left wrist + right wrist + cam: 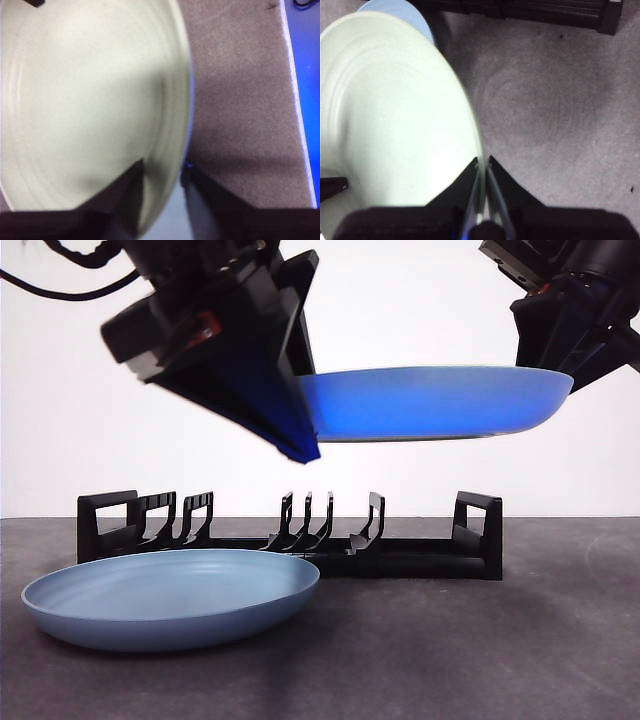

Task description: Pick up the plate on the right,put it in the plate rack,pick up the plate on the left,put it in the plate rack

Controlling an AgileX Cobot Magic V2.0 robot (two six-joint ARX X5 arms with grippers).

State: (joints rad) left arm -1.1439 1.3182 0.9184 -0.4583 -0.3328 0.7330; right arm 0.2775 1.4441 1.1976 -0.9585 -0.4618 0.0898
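My right end effector (482, 165) is clamped on the rim of the bright blue plate (440, 402), jaws nearly together with only the rim between them. My left end effector (162, 172) straddles the opposite rim, jaws a little wider; whether they press it is hard to make out. The plate hangs level above the plate rack (290, 540), clear of its prongs. Its upper face looks washed-out pale in both wrist views. The pale blue plate (170, 597) lies on the dark grey tabletop (480, 650), just before the rack's left end. A white wall stands behind.
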